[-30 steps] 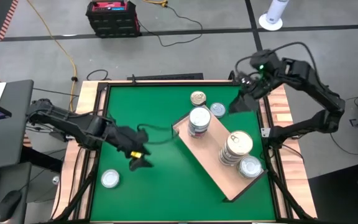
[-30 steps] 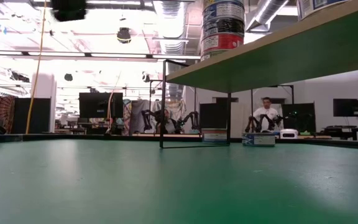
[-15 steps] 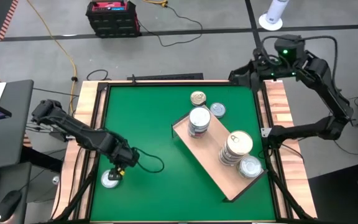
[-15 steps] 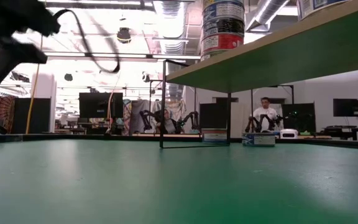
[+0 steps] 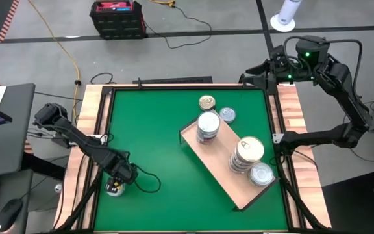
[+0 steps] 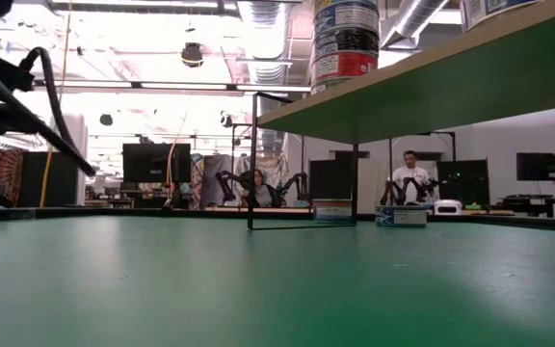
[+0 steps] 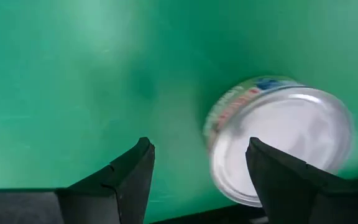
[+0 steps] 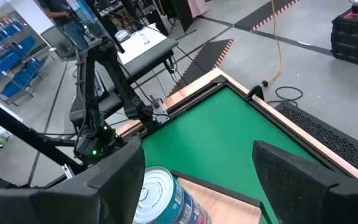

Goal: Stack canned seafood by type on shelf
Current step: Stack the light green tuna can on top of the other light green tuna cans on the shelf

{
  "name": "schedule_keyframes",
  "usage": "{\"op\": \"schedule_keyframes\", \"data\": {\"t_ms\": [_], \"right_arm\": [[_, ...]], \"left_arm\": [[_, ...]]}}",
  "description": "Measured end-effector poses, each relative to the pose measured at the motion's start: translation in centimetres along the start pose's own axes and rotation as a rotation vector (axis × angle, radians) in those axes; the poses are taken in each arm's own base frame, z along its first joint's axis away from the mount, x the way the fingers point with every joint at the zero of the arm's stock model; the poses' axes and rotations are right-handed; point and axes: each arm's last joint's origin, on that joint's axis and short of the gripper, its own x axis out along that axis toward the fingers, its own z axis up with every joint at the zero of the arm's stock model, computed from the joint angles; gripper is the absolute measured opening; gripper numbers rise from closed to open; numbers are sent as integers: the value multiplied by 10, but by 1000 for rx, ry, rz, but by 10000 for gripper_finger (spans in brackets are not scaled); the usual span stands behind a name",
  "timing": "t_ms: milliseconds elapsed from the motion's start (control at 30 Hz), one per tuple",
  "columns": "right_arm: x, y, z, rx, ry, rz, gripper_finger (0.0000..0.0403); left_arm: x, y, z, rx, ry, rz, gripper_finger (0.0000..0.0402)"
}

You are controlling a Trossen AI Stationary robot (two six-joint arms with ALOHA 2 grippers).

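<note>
One silver-lidded can [image 5: 112,190] sits alone on the green mat near the front left. My left gripper [image 5: 115,182] points down over it, open. In the left wrist view the can [image 7: 291,124] lies off to one side, partly behind one finger [image 7: 278,180], and part of it shows in the gap, beside mat. The shelf [image 5: 221,170], a light-wood board, lies slantwise at centre right. It carries two can stacks [image 5: 208,127] [image 5: 247,155] and a single can [image 5: 261,174]. A gold can [image 5: 206,103] and a silver can [image 5: 226,115] stand on the mat beyond it. My right gripper [image 5: 249,77] hangs open, high over the far right corner. My left gripper comes from above, pointing down. One finger stands over the rim of the lone can's lid [image 7: 244,155] and the other over bare mat. Whether that finger touches the can I cannot tell.
A wood-slat rim [image 5: 88,140] frames the mat. A cable [image 5: 149,184] loops in the air above the mat from my left gripper. Open mat [image 5: 148,123] lies between the lone can and the shelf. In the right wrist view a can stack [image 8: 160,193] stands just below the gripper [image 8: 199,149].
My left gripper has swung toward the near left corner and come down over the lone can, turning until it points straight down. My right arm has drawn back toward the far right corner and risen a little. The cans have not moved.
</note>
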Motion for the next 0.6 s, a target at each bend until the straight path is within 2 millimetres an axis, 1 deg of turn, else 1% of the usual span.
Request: {"op": "schedule_keyframes", "data": {"t_ms": [167, 333, 400, 433, 600], "right_arm": [[1, 0, 0, 3, 1, 0, 317], [1, 0, 0, 14, 1, 1, 317], [1, 0, 0, 26, 2, 1, 317], [1, 0, 0, 26, 2, 2, 317], [1, 0, 0, 51, 3, 5, 317]], "left_arm": [[4, 1, -1, -6, -22, 55, 218], [11, 2, -1, -18, -52, 46, 193], [12, 3, -1, -39, -70, 75, 183], [12, 5, 0, -58, -87, 106, 178], [11, 24, 6, -218, -226, 392, 148]]}}
